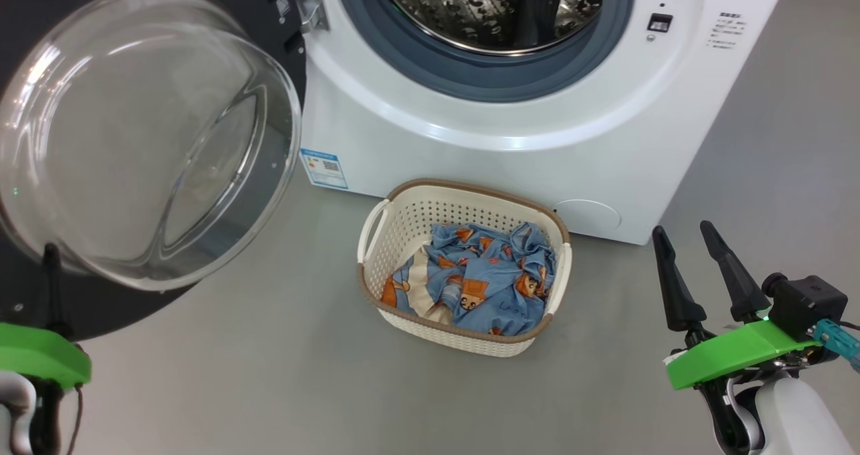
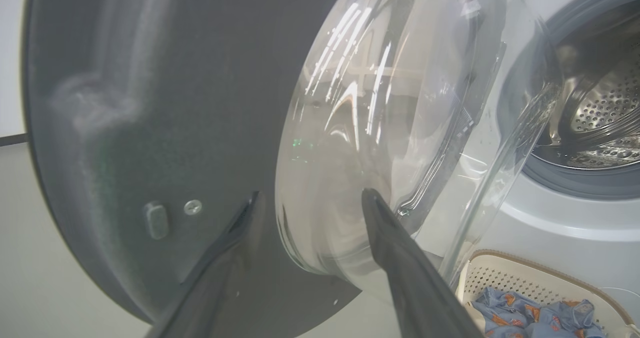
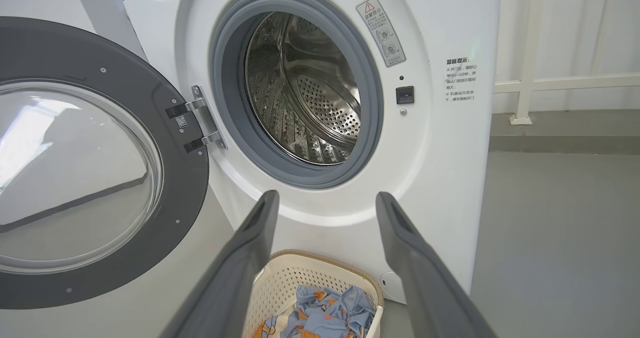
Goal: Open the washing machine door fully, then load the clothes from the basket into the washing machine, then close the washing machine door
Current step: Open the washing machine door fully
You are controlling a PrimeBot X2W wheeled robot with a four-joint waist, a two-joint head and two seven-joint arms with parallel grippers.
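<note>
The washing machine (image 1: 510,132) stands at the top with its steel drum (image 3: 305,93) showing. The washing machine door (image 1: 144,139) is swung out to the left, its glass bowl facing me. On the floor in front sits the basket (image 1: 463,203), holding the blue bear-print clothes (image 1: 480,273). My left gripper (image 2: 310,200) is open close to the door's dark inner face (image 2: 150,128), its fingers either side of the glass bowl's base, holding nothing. One of its fingers (image 1: 51,273) shows before the door's lower edge. My right gripper (image 1: 682,236) hangs open and empty, right of the basket.
Grey floor (image 1: 269,374) spreads around the basket and to the machine's right. A white railing (image 3: 565,83) stands against the wall behind the machine on the right. A blue label sticker (image 1: 324,168) marks the machine's lower left corner.
</note>
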